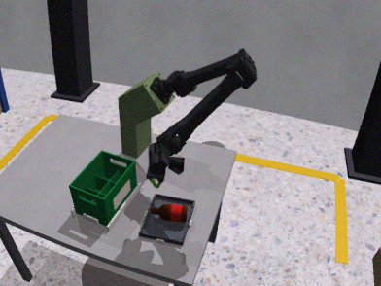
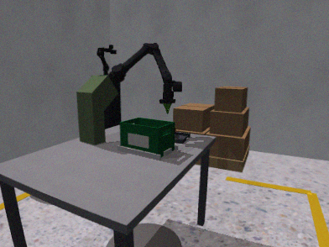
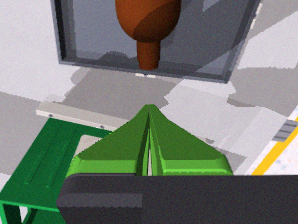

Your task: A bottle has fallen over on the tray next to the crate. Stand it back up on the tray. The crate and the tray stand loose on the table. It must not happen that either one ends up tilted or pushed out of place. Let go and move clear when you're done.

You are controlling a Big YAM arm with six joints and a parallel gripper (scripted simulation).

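Observation:
A brown bottle with a red label lies on its side on the dark tray, its neck pointing toward the crate side. In the wrist view the bottle's neck points toward me inside the tray. My gripper hangs in the air above the table between the green crate and the tray, behind the bottle's neck. Its green fingers are shut together with nothing between them. It also shows above the crate in the exterior view.
The green crate stands left of the tray on a light base plate. The olive robot base stands behind. Stacked cardboard boxes stand off the table. The table's front edge is close to the tray.

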